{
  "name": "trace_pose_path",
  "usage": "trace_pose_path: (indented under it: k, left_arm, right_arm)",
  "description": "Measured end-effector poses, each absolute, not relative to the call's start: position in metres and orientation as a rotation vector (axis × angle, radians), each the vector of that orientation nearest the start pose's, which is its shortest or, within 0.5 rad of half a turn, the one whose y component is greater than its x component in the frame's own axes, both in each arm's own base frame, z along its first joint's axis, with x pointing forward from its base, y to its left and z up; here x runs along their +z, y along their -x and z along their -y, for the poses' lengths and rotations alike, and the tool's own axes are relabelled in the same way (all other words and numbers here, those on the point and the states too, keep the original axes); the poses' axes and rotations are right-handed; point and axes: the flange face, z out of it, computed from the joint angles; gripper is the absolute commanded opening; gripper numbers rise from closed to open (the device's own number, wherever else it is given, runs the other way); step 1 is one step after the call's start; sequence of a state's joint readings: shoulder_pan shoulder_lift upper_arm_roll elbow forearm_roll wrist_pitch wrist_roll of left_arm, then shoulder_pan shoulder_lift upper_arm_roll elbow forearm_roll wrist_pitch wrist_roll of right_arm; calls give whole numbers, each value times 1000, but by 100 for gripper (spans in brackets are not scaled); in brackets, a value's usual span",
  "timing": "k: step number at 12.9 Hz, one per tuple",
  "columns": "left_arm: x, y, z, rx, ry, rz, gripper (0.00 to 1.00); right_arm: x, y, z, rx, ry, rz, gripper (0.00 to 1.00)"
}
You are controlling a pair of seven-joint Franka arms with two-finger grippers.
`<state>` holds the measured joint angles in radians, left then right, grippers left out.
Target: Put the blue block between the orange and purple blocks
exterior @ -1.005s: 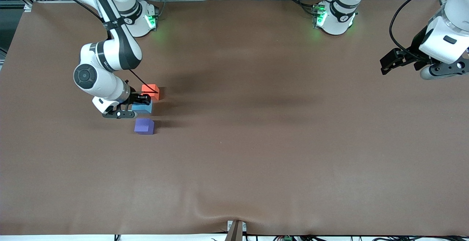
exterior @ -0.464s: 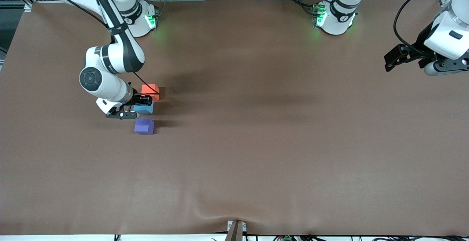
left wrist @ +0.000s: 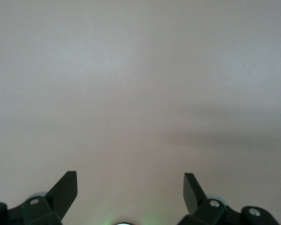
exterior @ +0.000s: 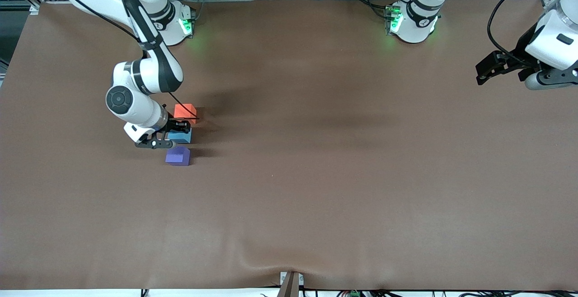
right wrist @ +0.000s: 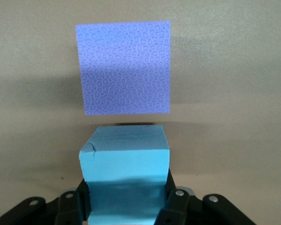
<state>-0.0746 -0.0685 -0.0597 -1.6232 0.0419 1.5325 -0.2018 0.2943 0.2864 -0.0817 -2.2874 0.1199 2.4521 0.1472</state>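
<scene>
The blue block [exterior: 183,136] sits between the fingers of my right gripper [exterior: 177,131], which is shut on it low over the table. It is in the gap between the orange block [exterior: 185,110] and the purple block [exterior: 177,156], which is nearer the front camera. In the right wrist view the blue block [right wrist: 126,157] fills the gripper [right wrist: 126,199], with the purple block [right wrist: 123,68] just past it, a narrow gap apart. My left gripper [exterior: 487,72] is open and empty, raised at the left arm's end of the table; its wrist view [left wrist: 130,187] shows only bare table.
The brown table cover [exterior: 316,175] is bare apart from the three blocks. Both arm bases stand along the edge farthest from the front camera.
My right gripper has lowered the blue block toward the table, with barely any sideways movement. The left arm has drifted slightly up and outward.
</scene>
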Motion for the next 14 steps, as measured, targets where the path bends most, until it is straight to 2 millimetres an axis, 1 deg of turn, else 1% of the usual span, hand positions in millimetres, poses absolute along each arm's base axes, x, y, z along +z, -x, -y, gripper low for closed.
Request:
trace_pose_path:
  k: [2, 4, 5, 6, 7, 8, 9, 10, 11, 12, 14]
  left_arm:
    - [634, -524, 68, 21, 3091, 104, 100]
    - [635, -523, 68, 23, 3090, 103, 100]
    - [635, -523, 68, 26, 3090, 102, 100]
    - [635, -522, 68, 28, 3090, 102, 100]
    - [635, -522, 68, 34, 3089, 102, 100]
    - [635, -521, 68, 39, 3088, 102, 100]
    - [635, -521, 67, 43, 3088, 98, 100]
    - [635, -521, 67, 45, 3088, 88, 100]
    - [635, -520, 66, 47, 3089, 75, 100]
    - [636, -520, 65, 48, 3089, 70, 100]
    - [637, -519, 64, 47, 3089, 73, 100]
  right_arm:
    - [211, -507, -109, 195, 3112, -46, 0]
    - [208, -506, -109, 198, 3113, -44, 0]
    - [208, -506, -110, 197, 3113, -43, 8]
    - [208, -506, -110, 197, 3113, -42, 20]
    - [208, -506, -110, 198, 3113, -41, 39]
    - [207, -506, -110, 200, 3113, -41, 44]
    - [206, -505, -110, 202, 3113, -41, 63]
    - [205, -505, -110, 205, 3114, -41, 69]
    - [204, -505, -110, 208, 3114, -41, 98]
    - [204, -505, -110, 208, 3114, -41, 100]
    - [204, -505, -110, 209, 3114, -43, 100]
